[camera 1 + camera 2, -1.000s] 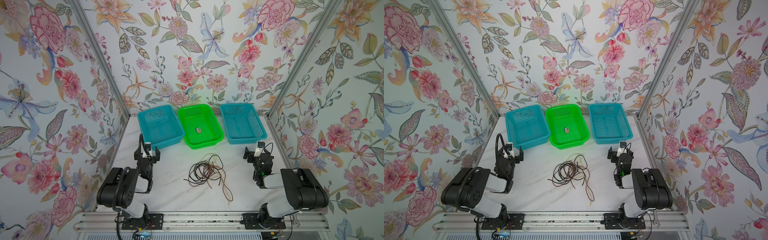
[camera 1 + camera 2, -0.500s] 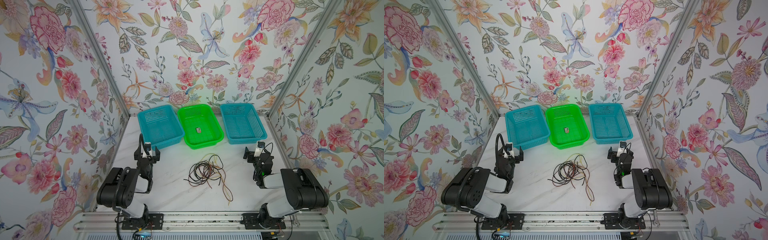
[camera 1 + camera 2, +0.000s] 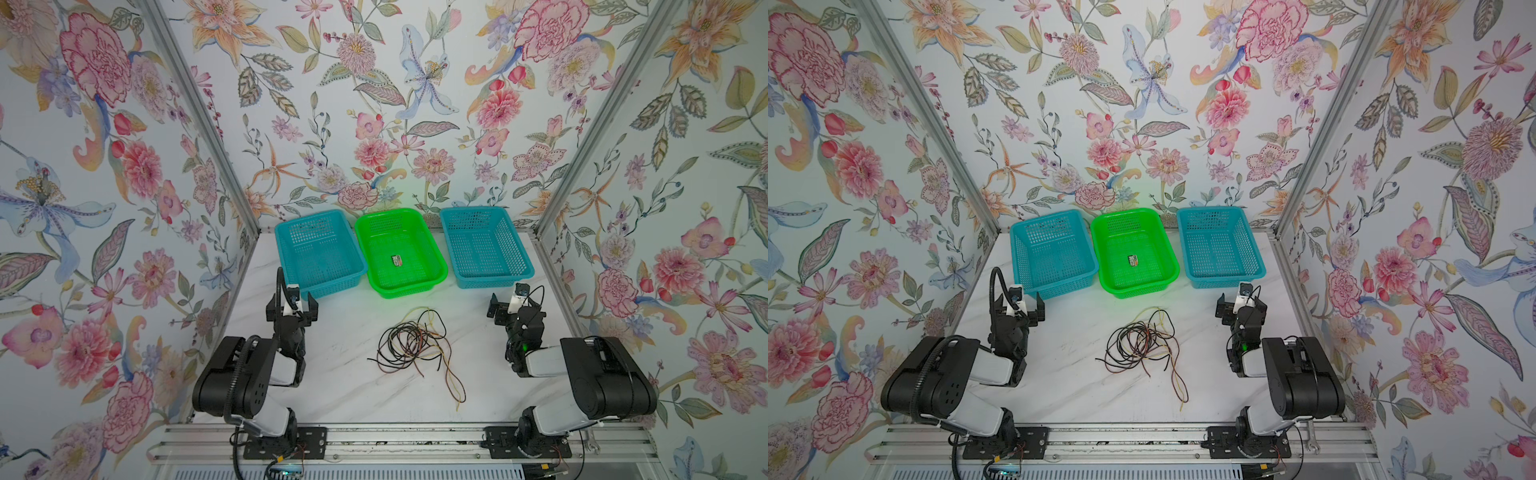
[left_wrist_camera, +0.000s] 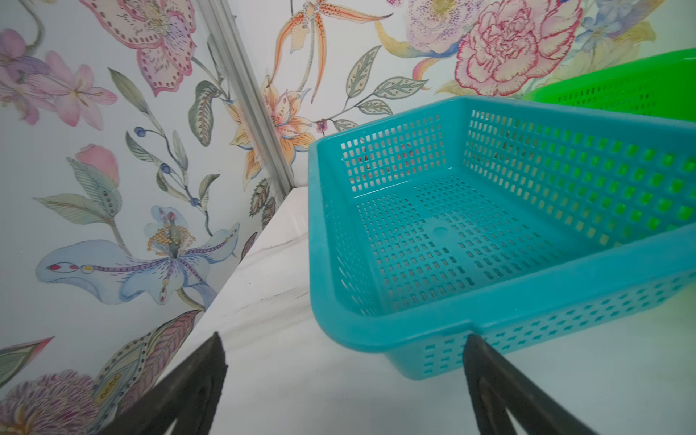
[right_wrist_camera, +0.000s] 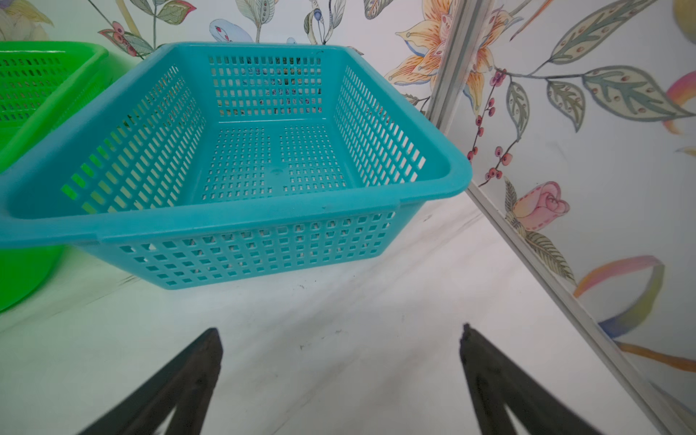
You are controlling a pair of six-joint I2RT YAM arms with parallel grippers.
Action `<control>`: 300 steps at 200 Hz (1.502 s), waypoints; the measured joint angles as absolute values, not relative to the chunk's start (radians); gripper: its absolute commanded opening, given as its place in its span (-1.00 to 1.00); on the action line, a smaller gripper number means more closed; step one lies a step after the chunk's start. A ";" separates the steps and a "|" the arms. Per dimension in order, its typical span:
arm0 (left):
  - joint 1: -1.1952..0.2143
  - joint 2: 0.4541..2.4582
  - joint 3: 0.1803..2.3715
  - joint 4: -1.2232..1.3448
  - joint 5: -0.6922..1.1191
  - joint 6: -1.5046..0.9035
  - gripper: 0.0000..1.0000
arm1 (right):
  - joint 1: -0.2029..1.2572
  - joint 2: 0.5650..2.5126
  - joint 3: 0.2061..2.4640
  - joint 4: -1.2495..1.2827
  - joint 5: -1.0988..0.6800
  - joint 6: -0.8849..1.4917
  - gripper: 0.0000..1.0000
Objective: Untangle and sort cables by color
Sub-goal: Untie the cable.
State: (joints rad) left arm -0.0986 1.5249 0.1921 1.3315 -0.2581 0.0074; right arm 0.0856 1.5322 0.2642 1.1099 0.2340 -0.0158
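Cables (image 3: pixel 411 345) lie tangled on tabletop (image 3: pixel 340 395), black, red & yellow strands, just in front of green basket (image 3: pixel 409 291). L gripper (image 3: pixel 292 309) & R gripper (image 3: pixel 513 305) both spread wide, empty, well apart from tangle.

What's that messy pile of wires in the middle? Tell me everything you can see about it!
The cables are thin, bendy wires in one loose tangle: mostly black, some red and yellow. They lie on the white marbled table, in front of the green basket without touching it. Loops overlap in the middle, and a long yellow-and-red tail trails toward the near edge. Only the table touches them.
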 measured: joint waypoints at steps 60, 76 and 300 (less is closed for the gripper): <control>-0.165 0.966 0.194 0.993 -0.373 -0.140 0.98 | 0.113 1.088 0.332 0.746 0.347 0.113 0.98; -0.165 0.838 0.194 0.892 -0.334 -0.199 0.99 | 0.054 0.973 0.397 0.603 0.281 0.187 0.98; -0.439 0.750 0.243 0.461 -0.017 -0.322 0.98 | 0.997 1.601 0.972 -0.251 0.186 0.172 0.24</control>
